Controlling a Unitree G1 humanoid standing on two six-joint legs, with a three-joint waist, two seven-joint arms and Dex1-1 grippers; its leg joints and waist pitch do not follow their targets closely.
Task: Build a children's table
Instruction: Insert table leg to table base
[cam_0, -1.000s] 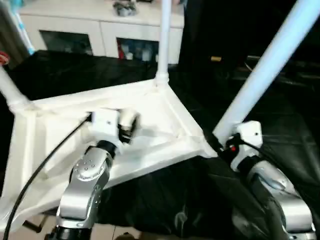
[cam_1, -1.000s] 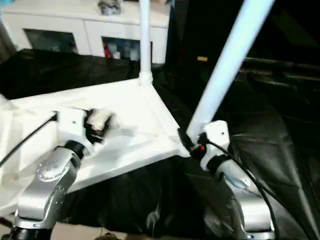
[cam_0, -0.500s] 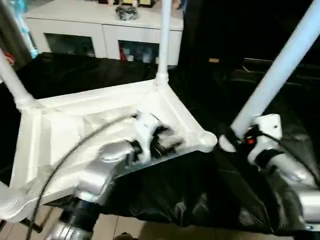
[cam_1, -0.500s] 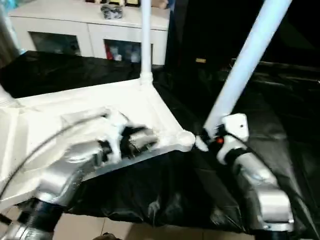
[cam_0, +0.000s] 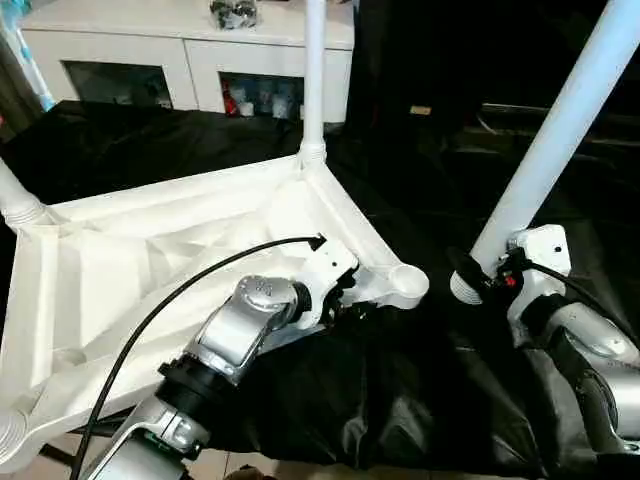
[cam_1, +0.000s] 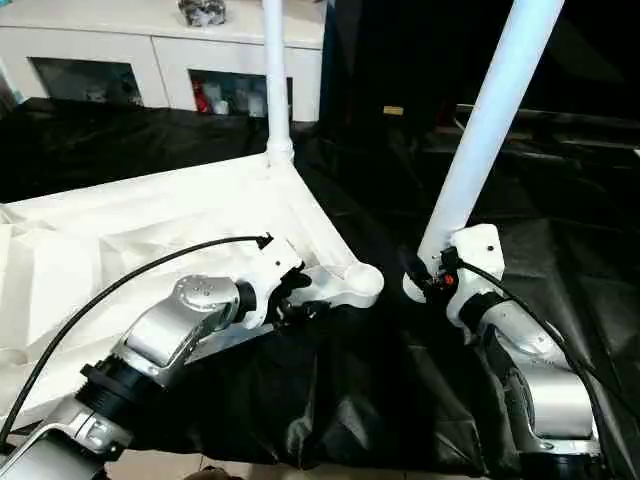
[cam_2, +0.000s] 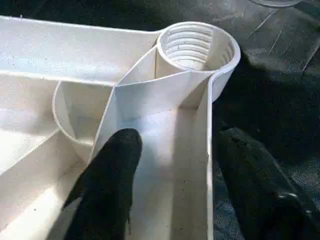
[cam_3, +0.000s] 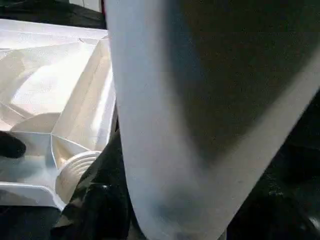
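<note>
My left gripper (cam_2: 170, 185) straddles the rim of the upturned table top (cam_0: 150, 260), jaws apart, beside its empty corner socket (cam_0: 405, 283). My right gripper (cam_0: 480, 280) clamps a loose leg (cam_0: 550, 150) just beside that socket.

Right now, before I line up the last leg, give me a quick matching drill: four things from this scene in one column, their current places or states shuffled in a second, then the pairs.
Things:
1. near corner socket
2. far leg
3. loose leg
4. left gripper

States:
A. standing upright in the table's far corner
B. jaws straddling the table rim beside the near corner
C. empty, threads showing inside
D. held by the right gripper, tilted, its lower end beside the table

Pairs: 1-C, 2-A, 3-D, 4-B
</note>
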